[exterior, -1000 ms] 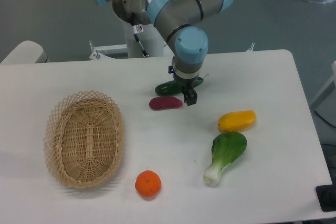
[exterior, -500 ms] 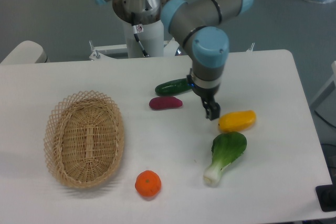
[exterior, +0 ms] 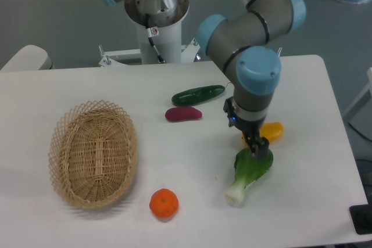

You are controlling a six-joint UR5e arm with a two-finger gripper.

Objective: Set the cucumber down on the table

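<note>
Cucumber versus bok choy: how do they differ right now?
The cucumber is slim, dark green and glossy; the bok choy is leafy with a white stem. The cucumber lies apart from the gripper, near the purple vegetable; the bok choy lies under the gripper. Both rest on the table.

No legible txt, tag maybe, unreadable
</note>
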